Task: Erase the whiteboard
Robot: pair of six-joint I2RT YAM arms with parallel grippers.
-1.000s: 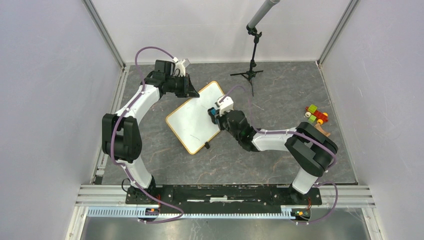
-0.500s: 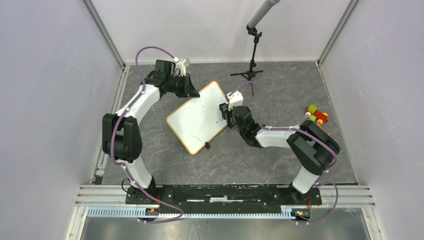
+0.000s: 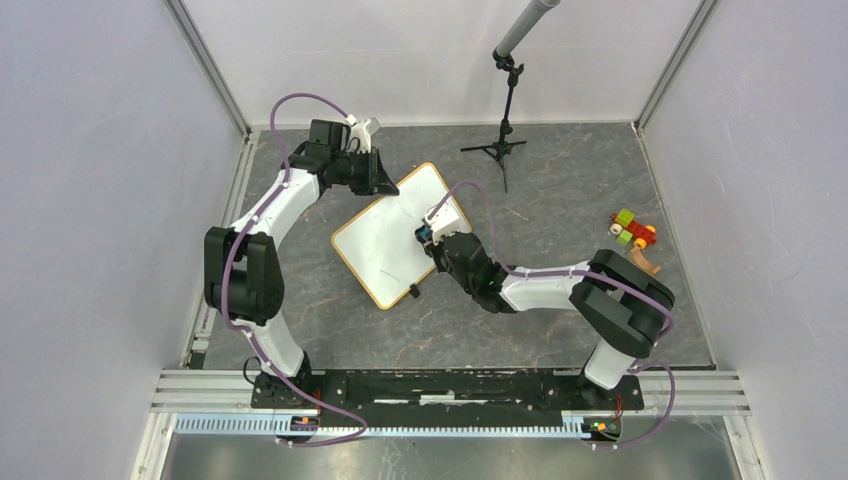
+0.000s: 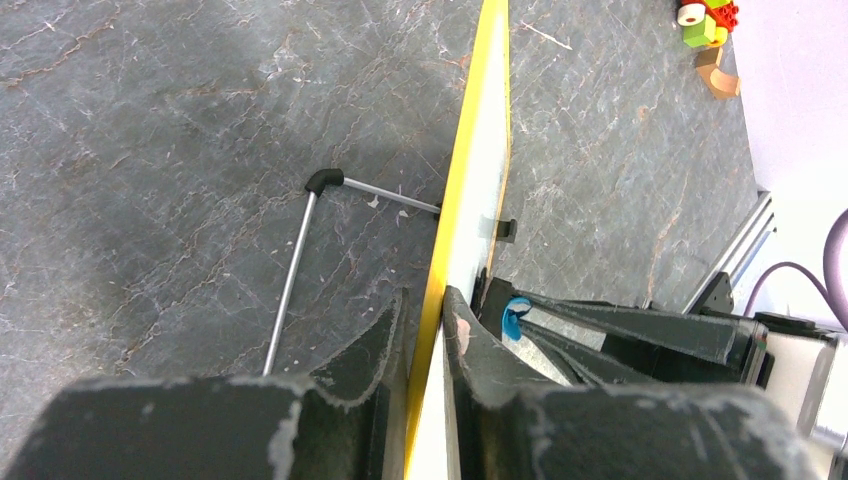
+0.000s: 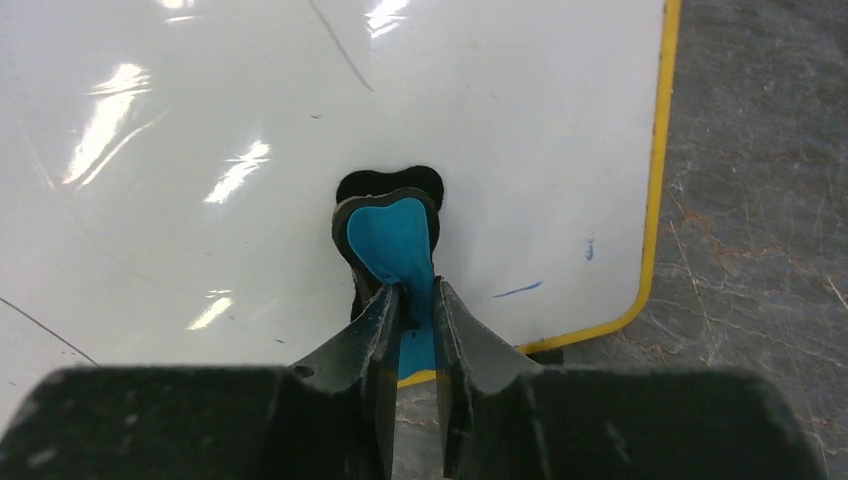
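Note:
The whiteboard point(image 3: 385, 245), white with a yellow-orange frame, lies tilted at the table's middle. My left gripper point(image 3: 383, 186) is shut on its far edge. In the left wrist view the fingers point(image 4: 428, 305) clamp the yellow frame point(image 4: 472, 170) edge-on. My right gripper point(image 3: 428, 236) is shut on a blue eraser point(image 5: 390, 240) with a black pad, and presses it on the whiteboard point(image 5: 200, 150). A short blue stroke point(image 5: 520, 290) and a blue dot point(image 5: 589, 248) show near the board's corner. The eraser also shows in the left wrist view point(image 4: 513, 318).
A black tripod stand point(image 3: 503, 140) is at the back. Coloured blocks point(image 3: 632, 230) lie at the right. A black clip foot point(image 3: 413, 292) sits on the board's near edge. A thin metal leg point(image 4: 295, 270) lies behind the board.

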